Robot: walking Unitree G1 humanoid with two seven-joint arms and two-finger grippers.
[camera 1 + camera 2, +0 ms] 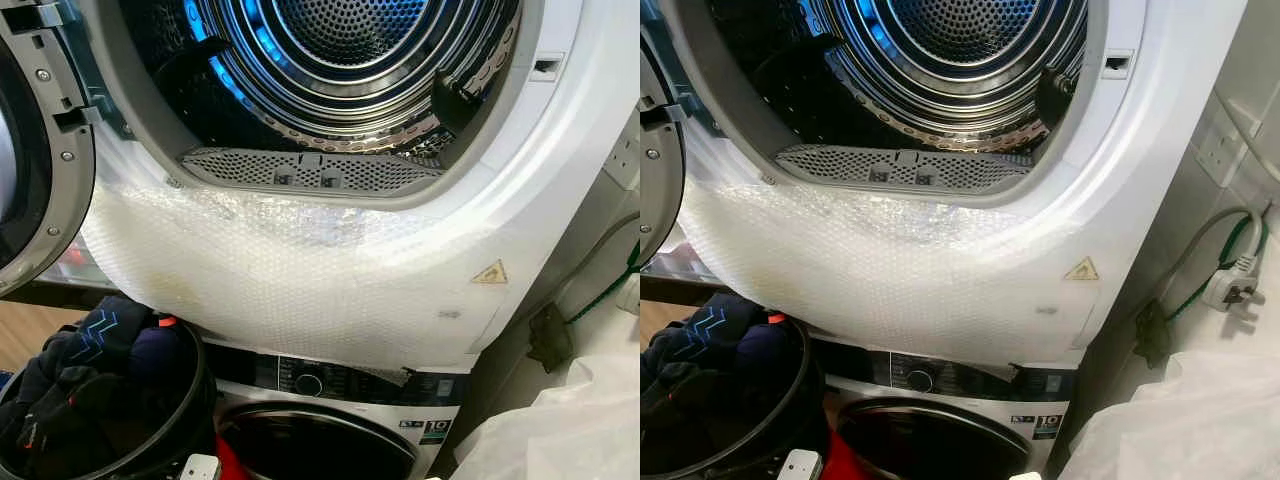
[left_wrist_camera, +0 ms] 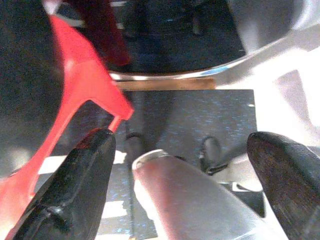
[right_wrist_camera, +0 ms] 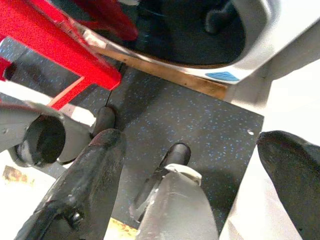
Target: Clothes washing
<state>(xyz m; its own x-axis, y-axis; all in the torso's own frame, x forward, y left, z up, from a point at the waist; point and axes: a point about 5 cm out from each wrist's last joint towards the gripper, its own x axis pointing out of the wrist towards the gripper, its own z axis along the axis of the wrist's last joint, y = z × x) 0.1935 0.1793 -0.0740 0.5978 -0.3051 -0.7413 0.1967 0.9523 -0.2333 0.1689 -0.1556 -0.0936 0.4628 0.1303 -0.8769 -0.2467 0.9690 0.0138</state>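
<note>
Dryer drum (image 1: 340, 40) gapes empty at frame top, door (image 1: 35, 150) swung to upper left. Dark clothes (image 1: 90, 370) sit in the black basket (image 1: 195, 400), lower left. My left gripper (image 2: 182, 165) and right gripper (image 3: 192, 165) hang low, fingers spread, holding nothing. Risk: a blind reach down snags the basket rim, or garments catch on the bubble wrap (image 1: 290, 280).

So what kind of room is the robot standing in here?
Probably a home laundry corner: an open dryer drum stacked on a washing machine, with a basket of dark clothes beside it.
</note>
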